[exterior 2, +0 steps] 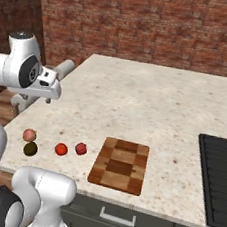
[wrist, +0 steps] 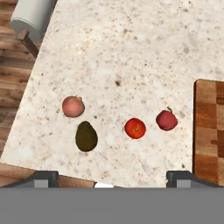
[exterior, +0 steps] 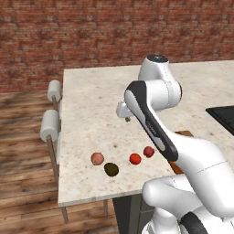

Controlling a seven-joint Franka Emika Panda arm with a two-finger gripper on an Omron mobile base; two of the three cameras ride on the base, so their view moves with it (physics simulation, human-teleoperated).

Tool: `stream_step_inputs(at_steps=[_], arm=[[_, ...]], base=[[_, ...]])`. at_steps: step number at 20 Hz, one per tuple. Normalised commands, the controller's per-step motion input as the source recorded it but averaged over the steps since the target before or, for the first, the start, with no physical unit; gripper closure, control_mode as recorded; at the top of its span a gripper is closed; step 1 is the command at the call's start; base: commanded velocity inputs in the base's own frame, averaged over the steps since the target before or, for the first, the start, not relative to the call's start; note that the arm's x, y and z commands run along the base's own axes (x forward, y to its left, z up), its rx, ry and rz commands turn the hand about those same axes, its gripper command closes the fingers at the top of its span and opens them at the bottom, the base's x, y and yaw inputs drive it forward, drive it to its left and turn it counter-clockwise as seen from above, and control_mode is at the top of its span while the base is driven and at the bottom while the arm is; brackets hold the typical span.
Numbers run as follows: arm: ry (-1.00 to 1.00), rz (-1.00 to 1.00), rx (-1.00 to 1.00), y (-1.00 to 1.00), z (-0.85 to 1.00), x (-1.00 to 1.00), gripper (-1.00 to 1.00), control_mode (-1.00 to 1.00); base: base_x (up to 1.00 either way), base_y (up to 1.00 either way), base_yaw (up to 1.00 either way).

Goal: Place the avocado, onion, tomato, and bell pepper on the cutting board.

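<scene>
Four vegetables lie in a row near the counter's front edge. From left to right they are the pinkish-tan onion (wrist: 73, 106) (exterior: 97, 158) (exterior 2: 29, 135), the dark avocado (wrist: 86, 136) (exterior: 111, 169) (exterior 2: 30, 148), the orange-red tomato (wrist: 135, 128) (exterior: 135, 158) (exterior 2: 61, 149) and the crimson bell pepper (wrist: 166, 120) (exterior: 148, 151) (exterior 2: 81, 149). The checkered wooden cutting board (exterior 2: 120, 164) (wrist: 209, 131) lies bare just right of the pepper. My gripper (wrist: 113, 177) (exterior: 127, 118) hovers high above the vegetables, open, with nothing between its fingertips (wrist: 43, 177).
A black stovetop (exterior 2: 219, 174) (exterior: 224, 114) sits at the counter's right. Two stools with grey round seats (exterior: 49, 125) (wrist: 33, 17) stand along the counter's left edge. The wooden floor drops away beyond that edge.
</scene>
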Motion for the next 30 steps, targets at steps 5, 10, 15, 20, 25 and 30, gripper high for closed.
stream_step_inputs(at_steps=[5, 10, 15, 20, 25, 30], arm=[[0.00, 0.07, 0.00, 0.59, -0.03, -0.14, -1.00, -1.00], [0.01, 0.08, 0.00, 0.31, -0.17, -0.03, -1.00, -1.00], [0.05, 0.02, 0.00, 0.01, -0.13, 0.00, -1.00, -1.00], [0.10, 0.02, 0.00, 0.00, -0.40, -0.01, -1.00, -1.00], [0.10, 0.02, 0.00, 0.00, -0.36, 0.00, -1.00, -1.00], [0.01, 0.02, 0.00, 0.00, -0.18, 0.04, -1.00, -1.00]], base=[[0.00, 0.00, 0.00], [0.00, 0.00, 0.00], [0.00, 0.00, 0.00], [0.00, 0.00, 0.00], [0.00, 0.00, 0.00], [0.00, 0.00, 0.00]])
